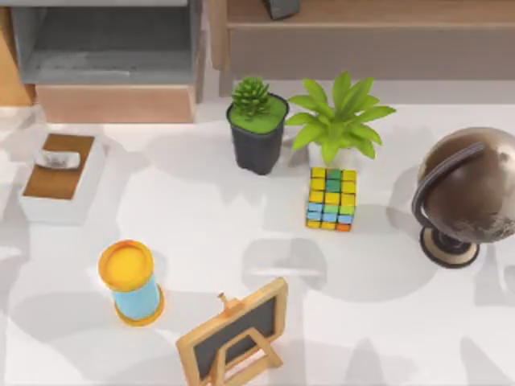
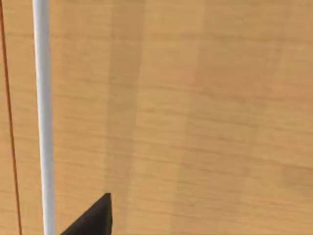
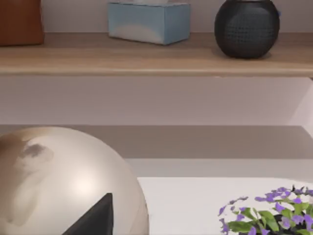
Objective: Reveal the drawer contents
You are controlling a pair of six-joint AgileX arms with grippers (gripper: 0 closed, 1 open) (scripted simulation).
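Drawer (image 1: pixel 113 48): seen pulled out at upper left of top view, grey floor exposed, pale front panel toward table | Step: judged nearly done; any further pull is best kept straight | Pincers: opening cannot be told for either | Near: chalkboard (image 1: pixel 233 334), yellow-capped cylinder (image 1: pixel 129 281) | Mid: cube (image 1: pixel 331 198), small box (image 1: pixel 60 173) | Far: plants (image 1: pixel 257 121), shelf (image 1: pixel 362 32); drawer path appears unobstructed.

The drawer (image 1: pixel 113 56) is sitting pulled out at the table's far left, its grey floor and walls lying open to my view from above, its plain pale wood front panel facing the table with no handle showing, just beyond the white surface's back edge.
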